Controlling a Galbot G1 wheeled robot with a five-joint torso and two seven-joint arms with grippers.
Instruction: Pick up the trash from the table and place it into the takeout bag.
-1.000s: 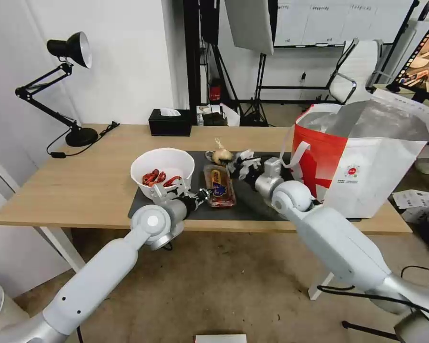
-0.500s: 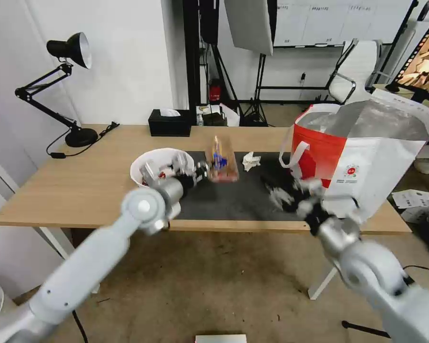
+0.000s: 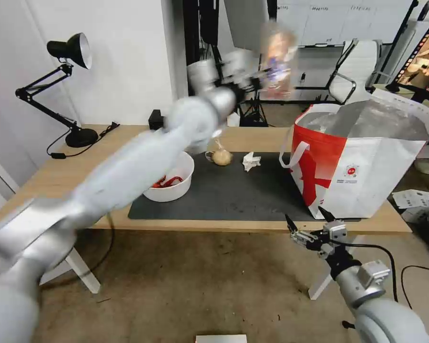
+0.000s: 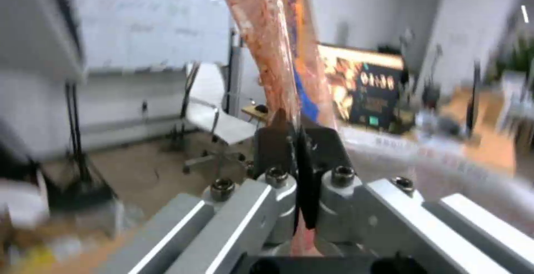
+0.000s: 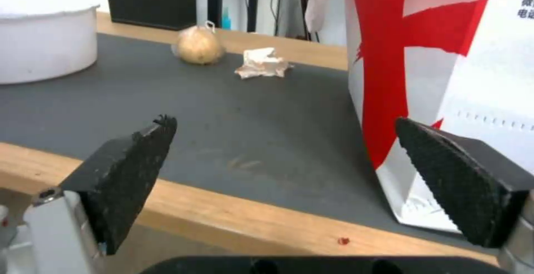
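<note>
My left gripper [image 3: 258, 75] is raised high above the table [image 3: 257, 136], shut on the clear plastic tray [image 3: 277, 59], which hangs up and to the left of the takeout bag [image 3: 367, 162]. In the left wrist view the fingertips [image 4: 278, 134] pinch the tray's edge [image 4: 267, 36]. The white bowl [image 3: 174, 189] of red shells, the knotted beige bag [image 3: 221, 156] and the crumpled tissue [image 3: 250, 161] rest on the dark mat [image 3: 224, 195]. My right gripper [image 3: 310, 228] hangs open in front of the table's front edge, facing the mat [image 5: 222, 99], the tissue [image 5: 263, 63] and the takeout bag [image 5: 445, 57].
A black desk lamp [image 3: 71, 47] stands at the table's far left, with a black tissue box [image 3: 153, 119] partly hidden behind my left arm. An office chair [image 3: 357, 66] and stands fill the room behind. The bag's top is open, with foil lining showing.
My left arm has swung up from the mat with the tray, lifting it high toward the bag. My right arm has drawn back from the mat to in front of the table's front edge.
</note>
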